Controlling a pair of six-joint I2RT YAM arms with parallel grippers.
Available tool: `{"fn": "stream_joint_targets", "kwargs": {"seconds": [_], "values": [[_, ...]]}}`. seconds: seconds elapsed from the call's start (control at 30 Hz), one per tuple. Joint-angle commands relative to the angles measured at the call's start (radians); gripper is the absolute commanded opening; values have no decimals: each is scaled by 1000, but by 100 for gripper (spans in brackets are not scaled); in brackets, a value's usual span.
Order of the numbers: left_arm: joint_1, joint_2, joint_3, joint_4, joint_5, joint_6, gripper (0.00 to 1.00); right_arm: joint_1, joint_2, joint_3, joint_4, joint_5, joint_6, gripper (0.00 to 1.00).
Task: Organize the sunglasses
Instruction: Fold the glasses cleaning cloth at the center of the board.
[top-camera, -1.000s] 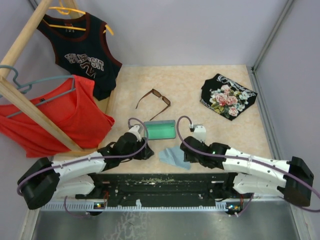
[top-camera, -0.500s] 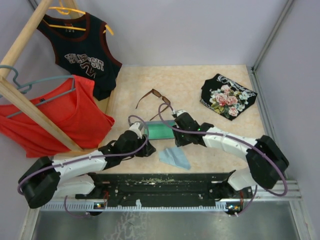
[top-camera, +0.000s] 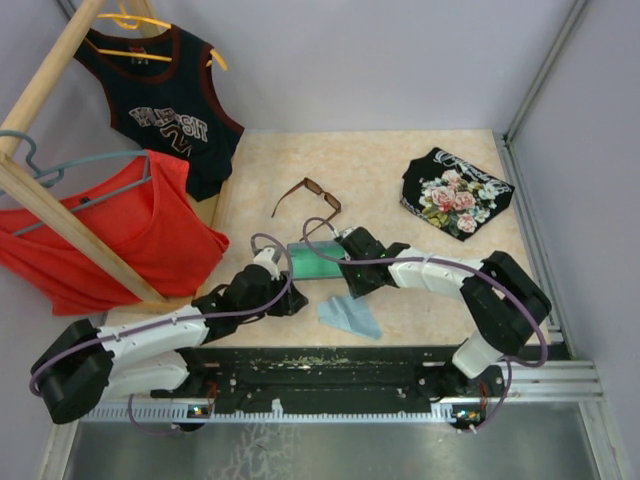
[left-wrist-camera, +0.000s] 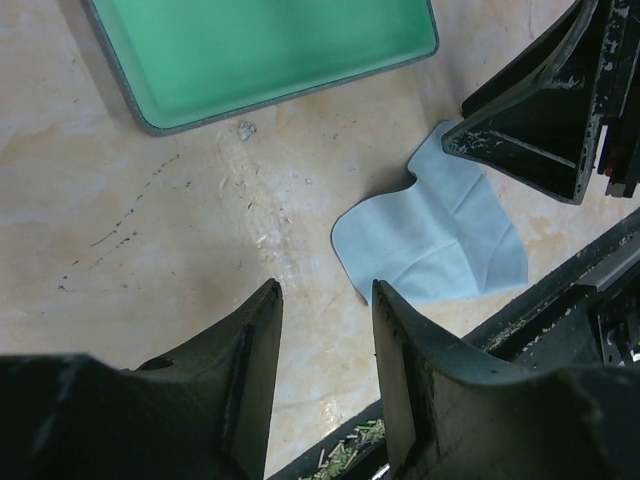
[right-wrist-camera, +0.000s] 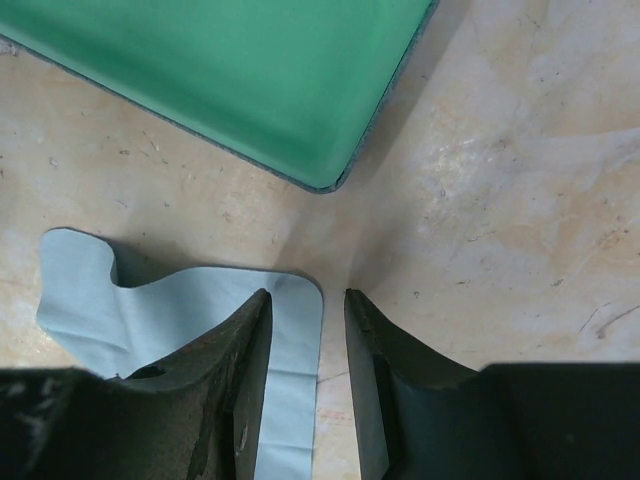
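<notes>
The sunglasses (top-camera: 308, 199) lie unfolded on the table, beyond the case and apart from both grippers; neither wrist view shows them. The case (top-camera: 314, 262) lies open with its green inside up, also in the left wrist view (left-wrist-camera: 270, 50) and the right wrist view (right-wrist-camera: 220, 70). The light blue cloth (top-camera: 350, 316) lies flat just in front of it. My left gripper (top-camera: 291, 301) (left-wrist-camera: 325, 290) is open and empty, low over bare table beside the cloth (left-wrist-camera: 435, 235). My right gripper (top-camera: 347, 283) (right-wrist-camera: 305, 295) is open and empty above the cloth's edge (right-wrist-camera: 170, 310), near the case's corner.
A folded black floral garment (top-camera: 456, 192) lies at the back right. A wooden rack (top-camera: 70, 210) with a red top (top-camera: 130, 235) and a black jersey (top-camera: 165, 110) stands on the left. The black base rail (top-camera: 330, 370) runs along the table's near edge.
My right arm has swung left and away from the near edge, bringing its gripper to the right end of the case. The left arm has barely moved.
</notes>
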Motion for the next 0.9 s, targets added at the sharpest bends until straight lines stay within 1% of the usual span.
{"fn": "stream_joint_targets", "kwargs": {"seconds": [0.0, 0.2, 0.4, 0.53, 0.7, 0.87], "values": [[2, -32, -15, -9, -14, -9, 47, -5, 26, 58, 24, 20, -28, 36], [3, -45, -18, -19, -16, -8, 47, 12, 76, 88, -12, 58, -37, 32], [3, -60, -22, -31, -20, -8, 48, 61, 140, 112, -75, 110, -24, 31], [3, -70, -25, -35, -23, -7, 48, 74, 149, 108, -96, 121, -7, 31], [3, -73, -30, -35, -23, -9, 48, 74, 107, 87, -61, 135, 11, 31], [3, -75, -30, -33, -22, -11, 48, 63, -20, 102, -16, 139, -1, 34]]}}
